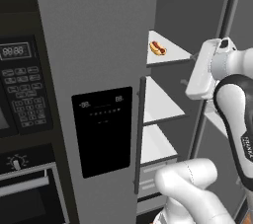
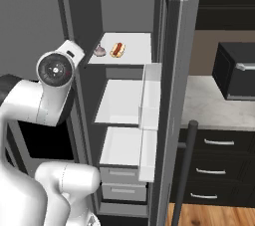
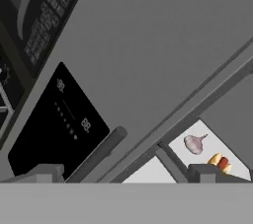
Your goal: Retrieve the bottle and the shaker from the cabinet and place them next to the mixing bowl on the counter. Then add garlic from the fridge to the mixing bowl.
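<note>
1. Ahead of your pincer (image 3: 126, 172), the fridge (image 2: 172, 70) stands with its right door swung open and its left door shut.
2. On the top shelf (image 2: 134, 46) you have the garlic (image 2: 99, 51) with a hot dog (image 2: 117, 49) just beside it; the lower shelves look bare.
3. From the hand view, the garlic (image 3: 194, 143) sits beyond the right fingertip, its stem tip pointing up and to the right.
4. Your pincer is spread fully wide and grips nothing.

garlic (image 2: 99, 51) left of hot dog (image 2: 117, 49), top fridge shelf (image 2: 134, 46)
</note>
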